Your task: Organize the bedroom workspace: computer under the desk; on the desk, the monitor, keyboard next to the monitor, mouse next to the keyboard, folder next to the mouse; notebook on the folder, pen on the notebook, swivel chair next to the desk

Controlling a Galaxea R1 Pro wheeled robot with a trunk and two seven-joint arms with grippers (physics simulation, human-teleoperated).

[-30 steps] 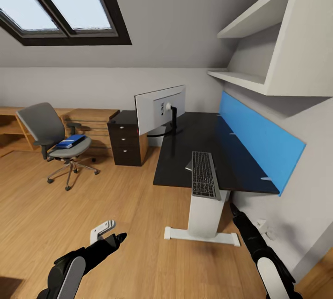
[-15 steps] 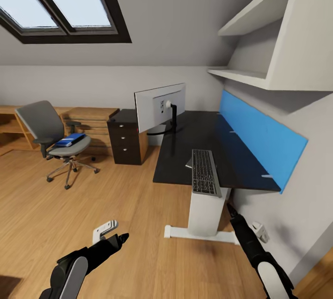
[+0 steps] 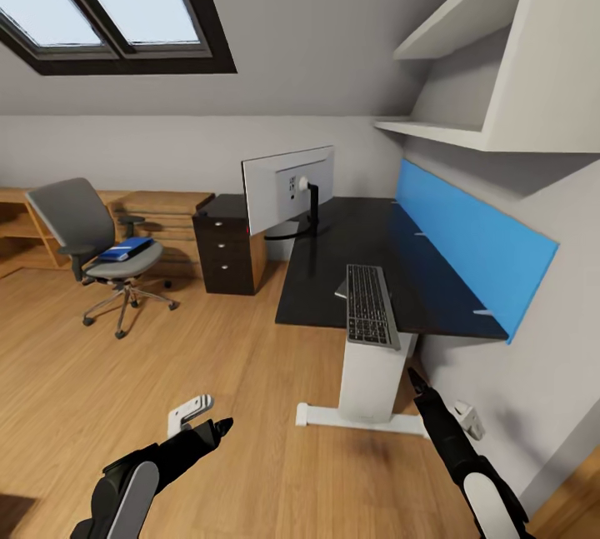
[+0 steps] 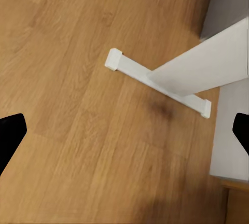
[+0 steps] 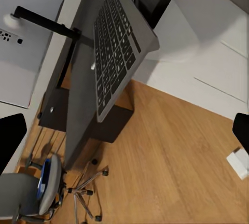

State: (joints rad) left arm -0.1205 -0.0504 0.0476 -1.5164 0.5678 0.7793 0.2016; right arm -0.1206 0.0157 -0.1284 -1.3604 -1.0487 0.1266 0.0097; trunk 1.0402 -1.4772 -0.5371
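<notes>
The black desk (image 3: 367, 256) with its blue back panel (image 3: 467, 243) stands ahead on the right. On its far end is the monitor (image 3: 287, 187), grey-white back toward me. The dark keyboard (image 3: 370, 306) lies at the near end, overhanging the edge; it shows again as keyboard (image 5: 116, 53) from close up. The grey swivel chair (image 3: 92, 239) stands far left with the blue folder (image 3: 125, 250) on its seat. My left gripper (image 3: 218, 427) hangs open over bare floor, and my right gripper (image 3: 414, 378) is open below the desk's near end, beside the white leg.
A dark drawer cabinet (image 3: 229, 252) and low oak shelving (image 3: 167, 218) stand between chair and desk. White wall shelves (image 3: 467, 64) hang above the desk. The desk's white leg and foot (image 4: 155, 81) cross the wood floor. A small white piece (image 3: 190, 411) sits by my left arm.
The whole view has shifted a little, so the camera moved. My left arm reaches slightly further right than a second ago. Desk, chair and keyboard have not moved.
</notes>
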